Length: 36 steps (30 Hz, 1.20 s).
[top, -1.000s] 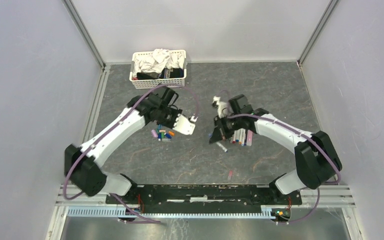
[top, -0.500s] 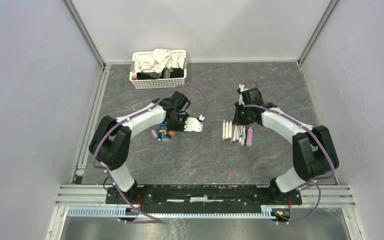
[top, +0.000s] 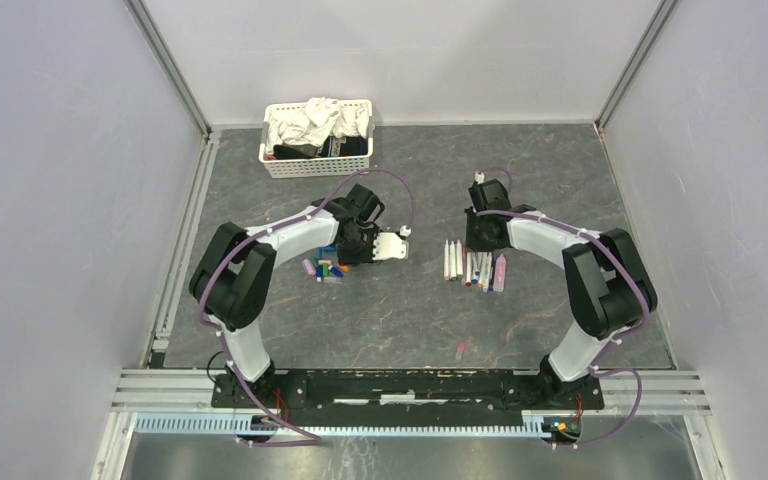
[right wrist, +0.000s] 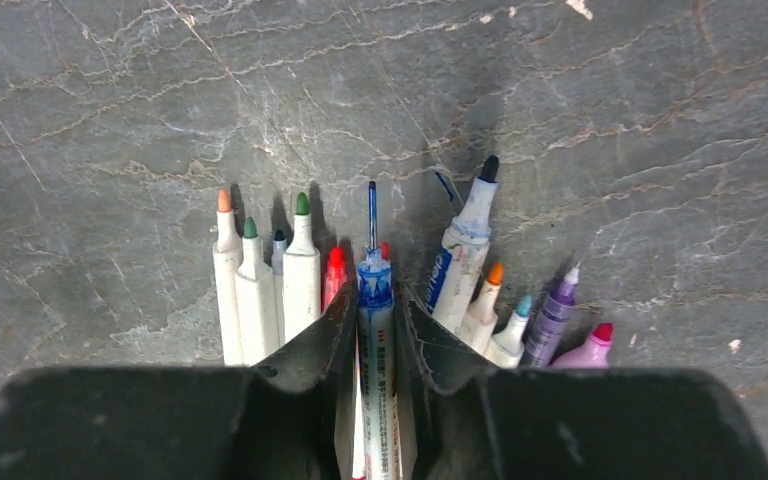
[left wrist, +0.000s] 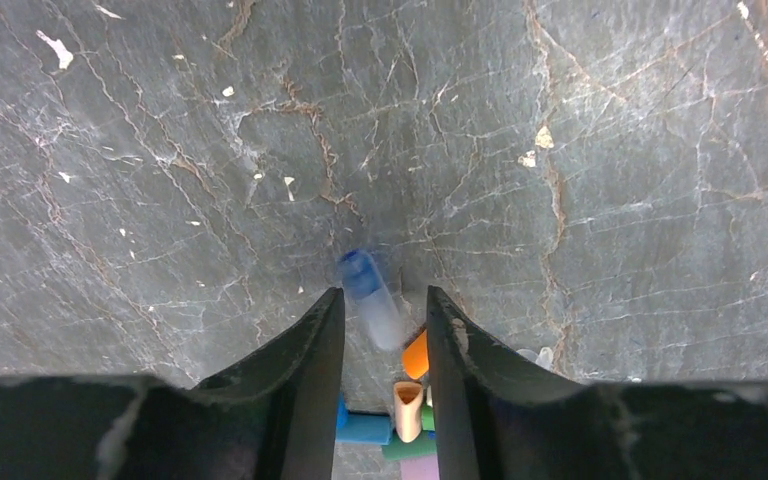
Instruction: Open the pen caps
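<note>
I am watching 1 blue cap (left wrist: 365,290), blurred, sitting in the gap between the 2 fingertips of the left gripper (left wrist: 385,296). It is narrower than that gap, and the jaws are standing apart, gripping nothing. Just behind it, under the gripper, the other loose caps (left wrist: 400,420) are lying heaped on the table (left wrist: 560,150): orange, blue, green, purple. Across the table, an uncapped blue pen (right wrist: 375,350) is lying between the fingers of the right gripper (right wrist: 376,298), midway along the row of bare-tipped pens (right wrist: 301,270). I cannot tell whether those fingers are clamping it or only flanking it.
</note>
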Each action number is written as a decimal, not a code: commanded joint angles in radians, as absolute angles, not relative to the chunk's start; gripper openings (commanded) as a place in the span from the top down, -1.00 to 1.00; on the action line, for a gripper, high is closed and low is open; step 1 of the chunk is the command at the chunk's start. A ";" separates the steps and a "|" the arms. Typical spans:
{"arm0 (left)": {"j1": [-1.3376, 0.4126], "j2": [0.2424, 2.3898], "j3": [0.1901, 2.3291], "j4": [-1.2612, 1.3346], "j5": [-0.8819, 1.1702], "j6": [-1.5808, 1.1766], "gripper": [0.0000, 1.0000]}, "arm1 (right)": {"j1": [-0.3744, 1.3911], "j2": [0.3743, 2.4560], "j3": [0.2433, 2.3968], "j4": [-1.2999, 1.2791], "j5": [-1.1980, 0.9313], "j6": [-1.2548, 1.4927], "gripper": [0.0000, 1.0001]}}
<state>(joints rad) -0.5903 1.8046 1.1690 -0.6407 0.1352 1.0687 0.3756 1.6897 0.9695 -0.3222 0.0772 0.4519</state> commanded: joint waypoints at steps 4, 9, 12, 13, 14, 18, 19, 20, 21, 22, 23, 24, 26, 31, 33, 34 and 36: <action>-0.566 1.751 1.247 -0.667 0.241 0.946 -0.28 | 0.400 1.714 1.024 -0.308 0.142 0.497 0.35; -0.547 1.717 1.352 -0.750 0.306 0.888 -0.66 | 0.411 1.689 1.036 -0.321 0.160 0.497 0.26; -0.536 1.688 1.411 -0.793 0.346 0.851 -0.69 | 0.422 1.663 1.044 -0.332 0.174 0.493 0.25; -0.531 1.681 1.432 -0.812 0.356 0.836 -0.69 | 0.426 1.653 1.047 -0.339 0.184 0.491 0.25; -0.523 1.673 1.449 -0.828 0.366 0.819 -0.69 | 0.430 1.640 1.048 -0.346 0.192 0.487 0.25; -0.480 1.648 1.496 -0.894 0.411 0.760 -0.71 | 0.445 1.592 1.026 -0.366 0.204 0.474 0.38; -0.462 1.642 1.501 -0.905 0.417 0.737 -0.72 | 0.453 1.578 1.013 -0.367 0.200 0.471 0.44; -0.446 1.636 1.504 -0.912 0.426 0.723 -0.72 | 0.456 1.570 1.001 -0.368 0.195 0.466 0.46; -0.424 1.631 1.507 -0.923 0.437 0.700 -0.73 | 0.458 1.556 0.982 -0.368 0.187 0.460 0.46; -0.402 1.623 1.507 -0.924 0.447 0.687 -0.74 | 0.460 1.539 0.963 -0.366 0.182 0.450 0.44; -0.375 1.613 1.501 -0.921 0.456 0.655 -0.78 | 0.461 1.510 0.934 -0.359 0.179 0.443 0.35; -0.345 1.603 1.491 -0.913 0.459 0.627 -0.83 | 0.461 1.482 0.906 -0.352 0.184 0.434 0.26; -0.286 1.583 1.470 -0.896 0.457 0.590 -0.91 | 0.461 1.440 0.885 -0.356 0.197 0.416 0.12; -0.185 1.503 1.375 -0.786 0.348 0.488 -1.00 | 0.461 1.312 0.873 -0.374 0.265 0.373 -0.35; -0.159 1.472 1.334 -0.729 0.289 0.453 -1.00 | 0.458 1.264 0.874 -0.389 0.325 0.367 -0.51; -0.138 1.457 1.310 -0.699 0.279 0.431 -1.00 | 0.458 1.239 0.869 -0.390 0.354 0.362 -0.58; -0.093 1.420 1.262 -0.612 0.276 0.373 -1.00 | 0.442 1.189 0.838 -0.377 0.411 0.364 -0.72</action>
<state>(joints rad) -0.1463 1.4979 1.3231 -0.7834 0.3290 0.5297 0.4591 1.2873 0.8661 -0.3813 0.2584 0.3824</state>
